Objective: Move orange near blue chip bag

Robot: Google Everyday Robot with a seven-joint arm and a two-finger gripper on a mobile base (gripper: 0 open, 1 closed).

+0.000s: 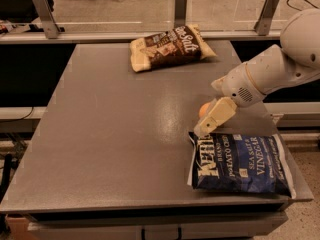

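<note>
The orange point(203, 109) is small and round, and most of it is hidden behind a cream finger point(216, 116) of my gripper point(205, 119). The gripper is open beside the orange, low over the grey table point(110, 134), right at the upper left corner of the blue chip bag point(240, 163). The bag is dark navy with white lettering and lies flat at the table's front right corner. The white arm point(265, 74) reaches in from the right.
A brown-and-cream chip bag point(170, 46) lies at the table's far edge, near the middle. A glass barrier with metal posts point(181, 6) runs behind the table. The blue bag lies just inside the table's right edge.
</note>
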